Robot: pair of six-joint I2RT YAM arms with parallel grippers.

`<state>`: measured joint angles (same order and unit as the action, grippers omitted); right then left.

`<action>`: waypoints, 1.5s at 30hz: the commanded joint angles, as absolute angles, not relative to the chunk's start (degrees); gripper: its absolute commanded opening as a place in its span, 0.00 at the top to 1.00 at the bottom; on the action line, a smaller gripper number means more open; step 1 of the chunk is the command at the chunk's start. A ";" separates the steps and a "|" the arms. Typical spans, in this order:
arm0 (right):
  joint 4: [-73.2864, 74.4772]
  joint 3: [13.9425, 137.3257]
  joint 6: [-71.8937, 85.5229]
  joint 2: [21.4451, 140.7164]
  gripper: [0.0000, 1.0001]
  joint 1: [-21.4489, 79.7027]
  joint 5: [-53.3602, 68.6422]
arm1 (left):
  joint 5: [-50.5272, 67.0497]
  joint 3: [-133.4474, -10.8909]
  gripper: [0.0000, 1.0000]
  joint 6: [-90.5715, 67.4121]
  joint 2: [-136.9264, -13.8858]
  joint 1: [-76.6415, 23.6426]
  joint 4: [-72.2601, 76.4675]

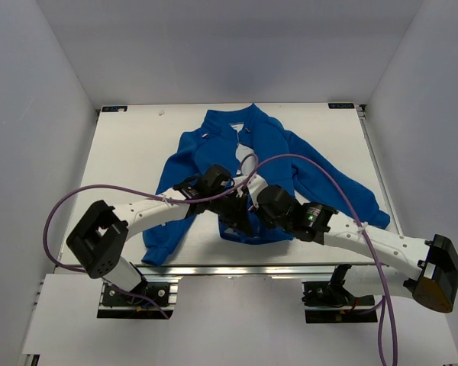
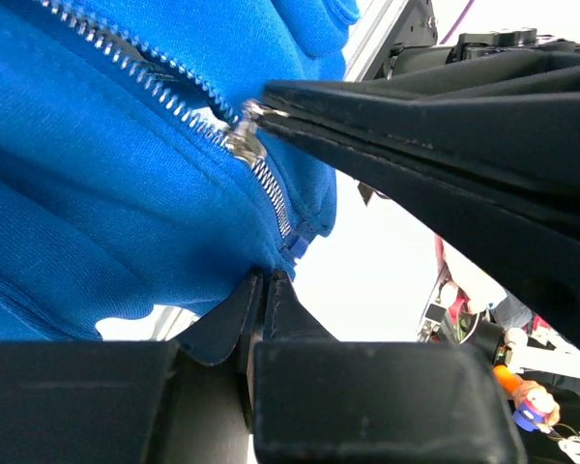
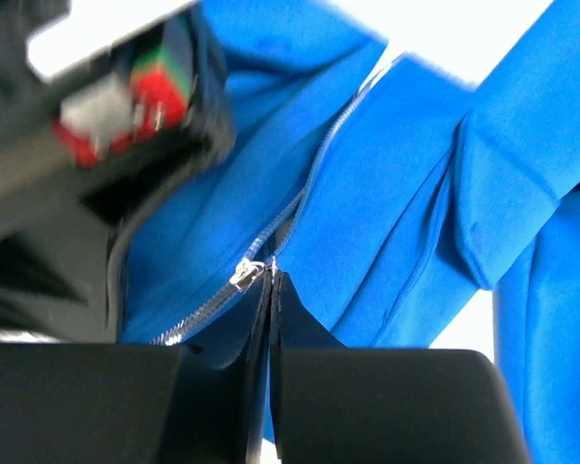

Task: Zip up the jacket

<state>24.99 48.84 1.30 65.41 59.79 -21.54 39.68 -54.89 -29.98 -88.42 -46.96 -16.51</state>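
White table [image 1: 130, 137] between white walls carries the jacket [image 1: 275, 145], spread front-up from the centre toward the far edge. Left gripper [image 2: 266, 280]: fingers almost together, pinching the hem at the zipper's bottom end. Right gripper [image 3: 271, 275]: fingers fully closed on the zipper pull [image 3: 246, 275], just beside.

Both arms reach forward from their bases, elbows flared outward and forearms angling inward, so the two wrists meet in the middle. The left end effector [image 2: 263, 282] has its fingers pinched almost together on the lower edge of the jacket [image 1: 269, 139]. Just beside it, the right end effector [image 3: 271, 276] points back toward it, its slim fingertips fully closed on the zipper pull [image 3: 245, 277].
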 commanded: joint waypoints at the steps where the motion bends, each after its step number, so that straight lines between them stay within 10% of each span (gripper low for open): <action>1: 14.96 48.26 0.62 65.47 1.00 58.71 -28.65 | 44.91 -56.51 1.00 -27.43 -84.64 -47.90 -20.82; 17: -2.62 64.68 -5.44 85.94 1.00 39.12 -13.37 | 39.38 -44.57 1.00 -31.81 -74.01 -47.81 -26.28; 45: -9.75 131.57 -10.73 141.67 1.00 19.87 -12.04 | 41.83 -37.53 1.00 -33.05 -82.26 -43.42 -29.17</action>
